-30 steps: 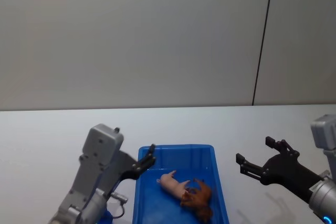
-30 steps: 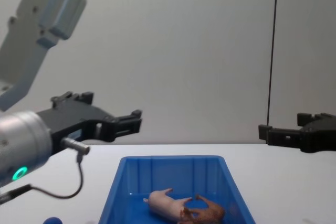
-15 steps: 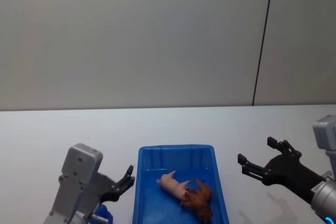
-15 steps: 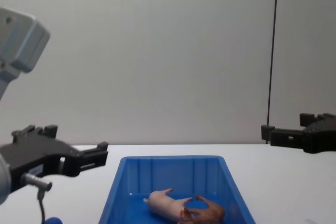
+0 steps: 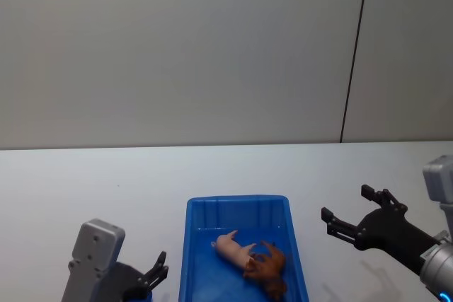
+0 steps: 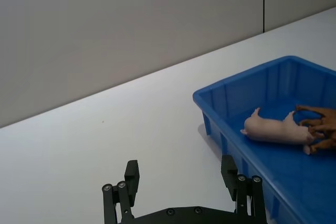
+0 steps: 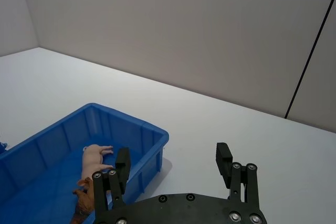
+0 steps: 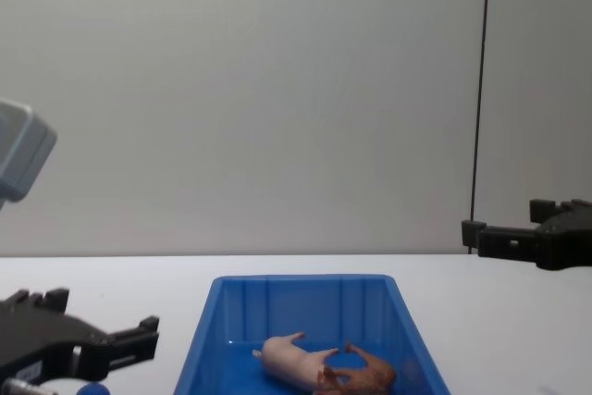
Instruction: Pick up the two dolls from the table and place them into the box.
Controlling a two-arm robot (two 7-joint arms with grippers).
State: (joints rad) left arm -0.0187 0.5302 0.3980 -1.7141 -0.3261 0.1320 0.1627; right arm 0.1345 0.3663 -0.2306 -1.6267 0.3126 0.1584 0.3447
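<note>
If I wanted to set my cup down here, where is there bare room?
The white table is bare behind the blue box and on the far left. Inside the box, the pink pig and brown animal crowd the near end; the far end is free.

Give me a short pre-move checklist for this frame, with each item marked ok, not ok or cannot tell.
1. Pink pig inside the blue box: ok.
2. Reddish-brown animal inside the box, touching the pig: ok.
3. Left gripper open, holding nothing, over the white table beside the box: ok.
4. Right gripper open, holding nothing, off the box's other side: ok.
5. Both grippers outside the box walls: ok.
6. No doll left on the table: ok as far as the views reach.
</note>
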